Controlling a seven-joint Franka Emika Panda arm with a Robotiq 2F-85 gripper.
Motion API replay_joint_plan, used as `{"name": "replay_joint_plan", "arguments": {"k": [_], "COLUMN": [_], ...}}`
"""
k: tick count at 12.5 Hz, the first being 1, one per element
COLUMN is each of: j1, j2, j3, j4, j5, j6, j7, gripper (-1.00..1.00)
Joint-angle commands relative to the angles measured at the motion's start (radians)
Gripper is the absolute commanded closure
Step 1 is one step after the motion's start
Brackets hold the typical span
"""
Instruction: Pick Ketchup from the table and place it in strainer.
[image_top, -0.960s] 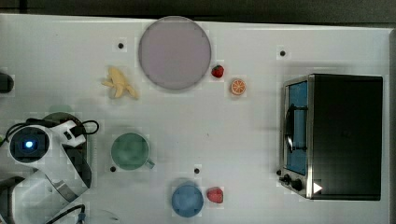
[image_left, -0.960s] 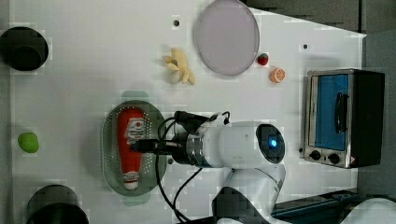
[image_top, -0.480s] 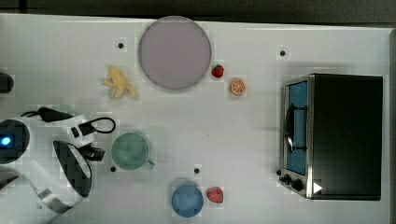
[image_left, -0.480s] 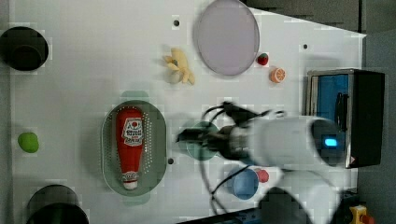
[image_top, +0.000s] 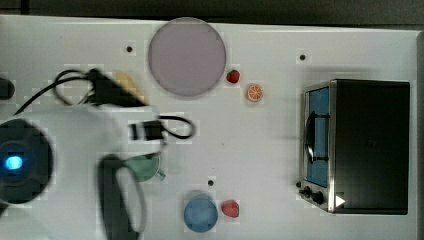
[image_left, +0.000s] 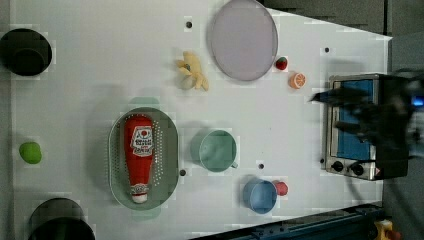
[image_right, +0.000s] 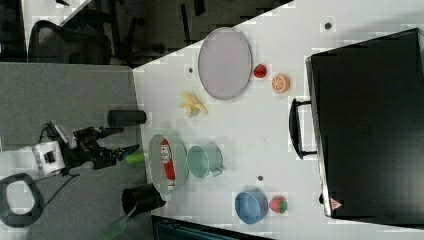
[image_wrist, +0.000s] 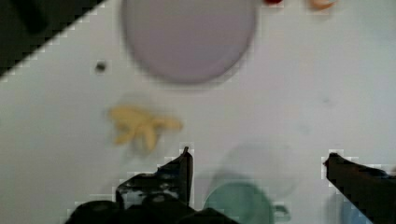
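Seen in the left view from its left edge inward: the Ketchup (image_left: 139, 156) lies lengthwise inside the strainer (image_left: 169, 150), cap toward the left view's bottom, its label facing up and its body resting on the perforated floor between the basket's walls. Just beside the strainer, on the left view's right, stands the green mug (image_left: 217, 150), apart from it; a blue bowl (image_left: 259, 195) and a strawberry (image_left: 281, 188) sit further along, and the toaster oven (image_left: 356, 125) closes the scene at the table's far end.

The gripper (image_wrist: 259, 161) hangs with its two fingers spread wide and nothing between them (the wrist view looks down past them at the mug, a peeled banana (image_wrist: 142, 127) and the lilac plate (image_wrist: 189, 39), not at the strainer). In the right view the gripper (image_right: 127, 140) sits off the table's edge, near the strainer but clear of it, holding nothing.

Judged from how things lie, the task's work looks done: the bottle is off the table and in the basket, released and lying settled. Nothing appears left but for the arm to park; the bottle shows no tilt over the rim that would call for a correction.
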Motion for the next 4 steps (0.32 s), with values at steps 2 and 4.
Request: {"name": "replay_joint_plan", "arguments": {"k": [2, 4], "j1": [-0.061, -0.061], "j2": [0.004, 0.008], "j3": [-0.194, -0.251], "j4": [0.056, 0.121], "j5": [0.05, 0.05], "j6": [-0.141, -0.211], "j7": [0.039, 0.032], "gripper": [-1.0, -1.0]}}
